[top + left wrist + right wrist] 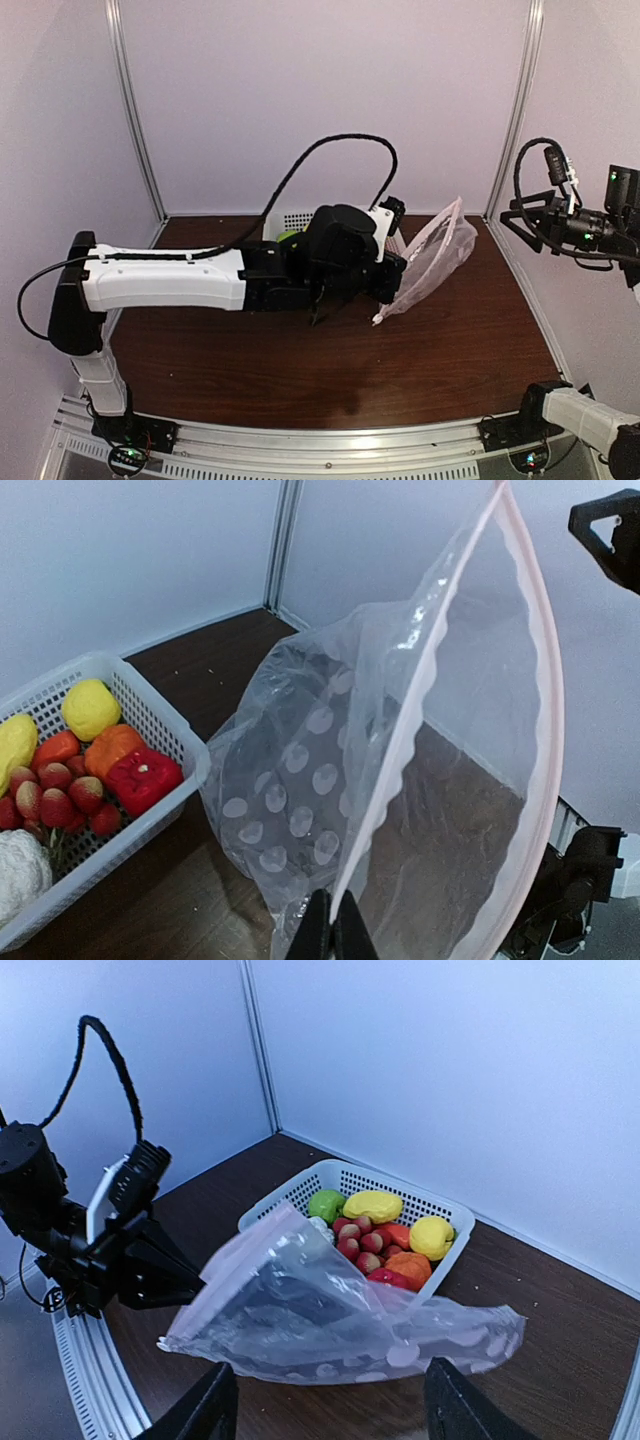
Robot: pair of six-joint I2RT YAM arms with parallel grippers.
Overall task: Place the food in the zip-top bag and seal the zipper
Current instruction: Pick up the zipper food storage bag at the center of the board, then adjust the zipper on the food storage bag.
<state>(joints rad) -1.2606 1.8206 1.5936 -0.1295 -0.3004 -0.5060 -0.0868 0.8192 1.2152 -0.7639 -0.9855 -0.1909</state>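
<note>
- My left gripper (pixel 330 927) is clenched on the mouth edge of the clear, dotted bag (pixel 320 780), holding it raised over the table (pixel 300 360) with the mouth gaping.
- The zipper (pixel 545 710), a pale pink strip, arcs up and away from that gripper, its two sides well apart and unsealed.
- I cannot tell whether the bag's far end touches the table.
- The food sits in the white mesh basket (pixel 120 855), down to the left of the left gripper. In it are a lemon (pixel 90 708), an orange piece (pixel 110 745), a red pepper (pixel 143 775), strawberries (pixel 60 798) and a cauliflower (pixel 15 870).
- My right gripper (pixel 330 1412) is released, fingers spread wide, and hovers facing the bag. The bag hangs between it and the basket.
- Seen from the right gripper, a lime (pixel 325 1205) lies at the basket's left end.
</note>
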